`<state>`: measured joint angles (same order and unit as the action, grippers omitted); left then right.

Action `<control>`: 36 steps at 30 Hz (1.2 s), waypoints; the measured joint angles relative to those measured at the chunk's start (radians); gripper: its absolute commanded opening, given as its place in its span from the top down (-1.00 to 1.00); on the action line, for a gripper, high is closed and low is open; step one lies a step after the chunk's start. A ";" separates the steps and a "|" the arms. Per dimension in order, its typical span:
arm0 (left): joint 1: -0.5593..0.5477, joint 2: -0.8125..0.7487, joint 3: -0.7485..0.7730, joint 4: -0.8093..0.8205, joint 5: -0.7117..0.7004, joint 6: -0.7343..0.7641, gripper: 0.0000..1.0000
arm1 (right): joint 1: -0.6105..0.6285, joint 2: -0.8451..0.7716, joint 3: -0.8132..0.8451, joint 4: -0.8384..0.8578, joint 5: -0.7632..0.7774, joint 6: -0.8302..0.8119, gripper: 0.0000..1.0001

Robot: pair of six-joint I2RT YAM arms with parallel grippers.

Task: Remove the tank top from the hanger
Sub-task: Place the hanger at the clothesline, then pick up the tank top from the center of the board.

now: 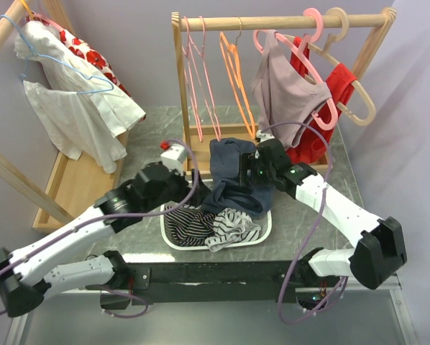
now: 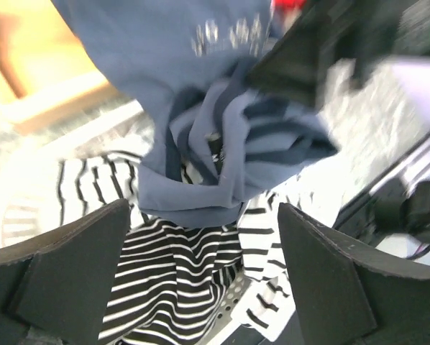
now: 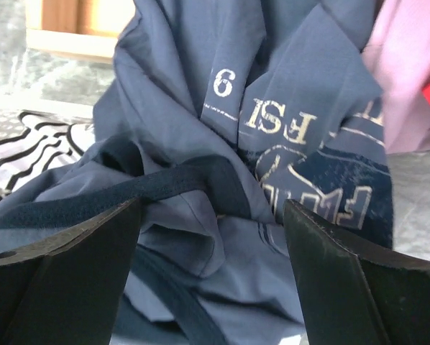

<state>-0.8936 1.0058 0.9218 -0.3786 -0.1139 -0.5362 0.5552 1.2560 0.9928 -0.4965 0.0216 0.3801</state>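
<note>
I am holding my left gripper [image 2: 204,215] and right gripper [image 3: 211,208] spread wide, gripping nothing, while the blue tank top [image 1: 226,162] is lying crumpled over striped clothes [image 1: 190,223] in the white tray [image 1: 193,247]

The top view looks down from behind the grey marbled bench [image 1: 154,126]; both wrist views closely face the crumpled navy-blue fabric tank top [image 3: 200,108], which all three views share.
</note>
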 measured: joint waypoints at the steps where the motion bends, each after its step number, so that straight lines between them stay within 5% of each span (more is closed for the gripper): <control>1: 0.000 -0.031 0.002 -0.003 -0.018 -0.001 -0.82 | 0.000 0.016 -0.002 0.007 0.000 0.004 -0.75; 9: 0.008 -0.065 0.061 -0.042 -0.091 0.001 -0.84 | -0.004 0.130 0.007 0.058 0.012 0.016 -0.61; 12: 0.012 -0.058 0.061 -0.058 -0.095 0.001 -0.84 | -0.005 0.187 0.025 0.077 0.021 0.013 -0.15; 16: 0.019 -0.050 0.061 -0.060 -0.095 0.002 -0.86 | -0.008 0.180 -0.004 0.132 0.015 0.026 1.00; 26: 0.032 -0.022 0.067 -0.053 -0.094 0.027 -0.84 | -0.015 0.116 -0.019 0.138 -0.008 0.001 1.00; 36: 0.048 -0.019 0.114 -0.043 -0.105 0.051 -0.95 | -0.015 -0.243 -0.019 0.103 -0.046 -0.054 1.00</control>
<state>-0.8459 0.9863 1.0363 -0.4217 -0.2184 -0.4854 0.5404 1.0134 0.9733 -0.3939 -0.0246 0.3260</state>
